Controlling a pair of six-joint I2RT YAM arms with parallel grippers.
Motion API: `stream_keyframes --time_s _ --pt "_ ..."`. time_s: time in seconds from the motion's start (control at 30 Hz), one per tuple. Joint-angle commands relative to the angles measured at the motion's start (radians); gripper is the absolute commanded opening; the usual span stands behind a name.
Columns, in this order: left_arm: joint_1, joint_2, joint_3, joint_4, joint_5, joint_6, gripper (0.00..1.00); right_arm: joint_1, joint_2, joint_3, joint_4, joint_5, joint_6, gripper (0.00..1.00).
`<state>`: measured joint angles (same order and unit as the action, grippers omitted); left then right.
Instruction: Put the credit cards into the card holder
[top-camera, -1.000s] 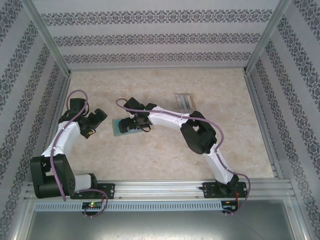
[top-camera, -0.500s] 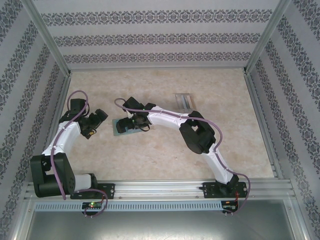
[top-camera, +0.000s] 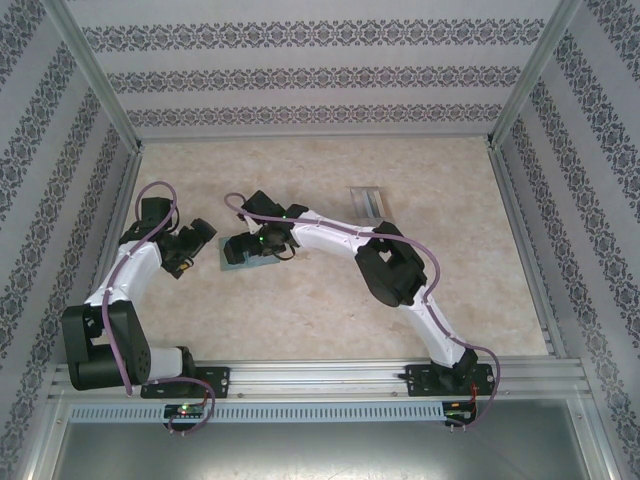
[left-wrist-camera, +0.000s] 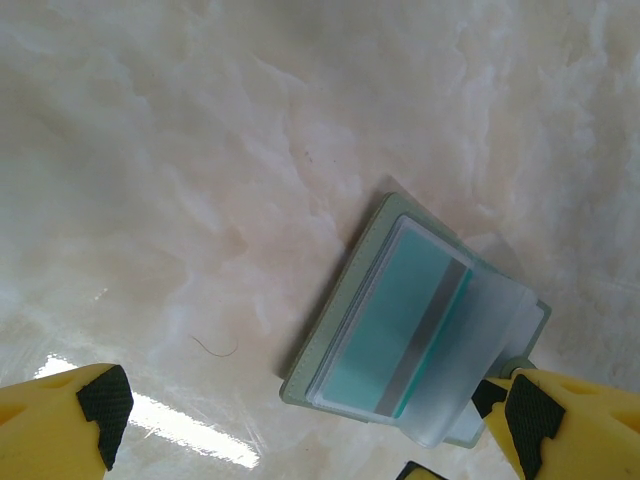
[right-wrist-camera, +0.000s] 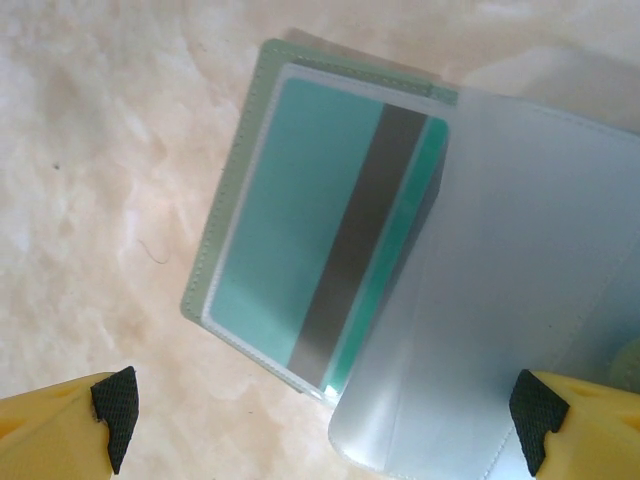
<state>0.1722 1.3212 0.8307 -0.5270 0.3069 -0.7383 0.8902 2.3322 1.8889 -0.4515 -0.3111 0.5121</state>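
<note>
The card holder (top-camera: 238, 262) lies open on the table, a grey-green pouch (left-wrist-camera: 335, 325) with clear sleeves. A teal credit card (right-wrist-camera: 300, 220) with a dark stripe sits inside one sleeve (left-wrist-camera: 400, 330). A frosted clear sleeve (right-wrist-camera: 520, 280) curls up on the holder's right half. My right gripper (top-camera: 255, 243) hovers just over the holder, open (right-wrist-camera: 325, 405), nothing between its fingers. My left gripper (top-camera: 197, 238) stands to the holder's left, open (left-wrist-camera: 310, 410), with its right fingertip (left-wrist-camera: 530, 425) near the holder's corner.
A clear plastic box (top-camera: 368, 203) stands at the back right of the right arm. Patterned walls and metal rails close in the marbled table (top-camera: 330, 320) on three sides.
My right gripper has crept a little to the left over the card holder. The left arm has barely moved.
</note>
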Motion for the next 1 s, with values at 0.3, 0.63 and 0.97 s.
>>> stream_keyframes --time_s 0.3,0.63,0.97 --pt "0.016 -0.003 0.020 0.010 -0.034 0.000 0.98 0.019 0.062 0.036 0.072 -0.103 -0.011 0.98" --pt "0.021 0.005 0.021 0.018 -0.030 -0.005 0.98 0.021 0.067 0.057 0.108 -0.144 -0.014 0.98" --pt "0.021 0.008 -0.015 0.058 -0.029 -0.033 0.98 0.025 0.099 0.107 0.140 -0.218 0.006 0.98"
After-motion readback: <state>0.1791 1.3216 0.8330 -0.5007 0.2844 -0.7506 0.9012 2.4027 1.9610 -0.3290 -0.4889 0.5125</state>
